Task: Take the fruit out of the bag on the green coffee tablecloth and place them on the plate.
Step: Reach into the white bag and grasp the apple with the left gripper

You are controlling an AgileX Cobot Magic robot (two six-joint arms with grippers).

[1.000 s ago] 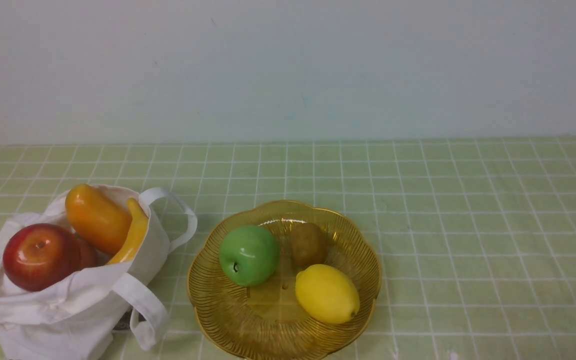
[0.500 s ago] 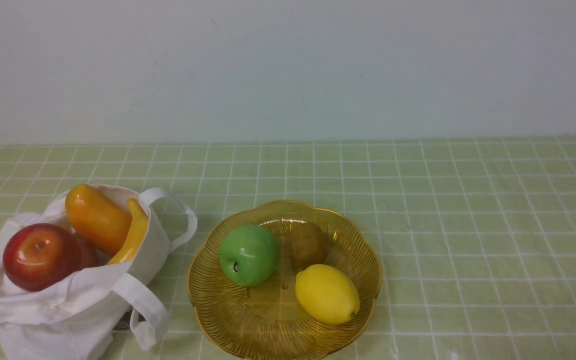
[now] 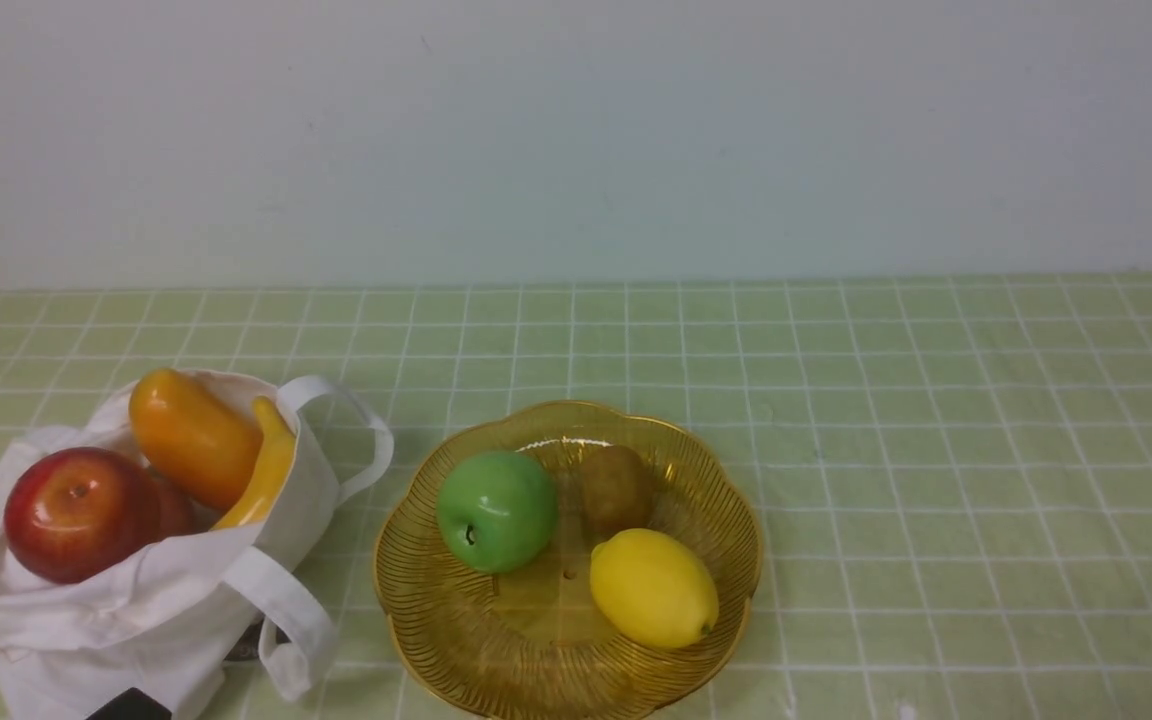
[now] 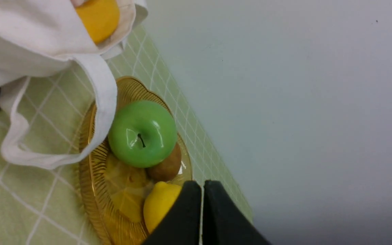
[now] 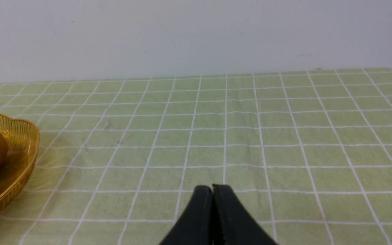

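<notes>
Since the left gripper [image 4: 201, 190] is pinched together empty, spread it before straddling the glossy red apple [image 3: 81, 513] in the white cloth bag [image 3: 116, 630], 9 o'clock of the amber ribbed plate [image 3: 436, 640].

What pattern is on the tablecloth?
The tablecloth is pale green with a white grid; clearest in right wrist view.

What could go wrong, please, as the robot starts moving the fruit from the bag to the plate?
The plate already holds a green apple, a brown fruit and a lemon; added round fruit may roll off or knock these out.
The red apple, mango and banana lean together in the soft bag; lifting one may shift the others or drag it along.
The left end effector is shut; it must open before grasping.
</notes>
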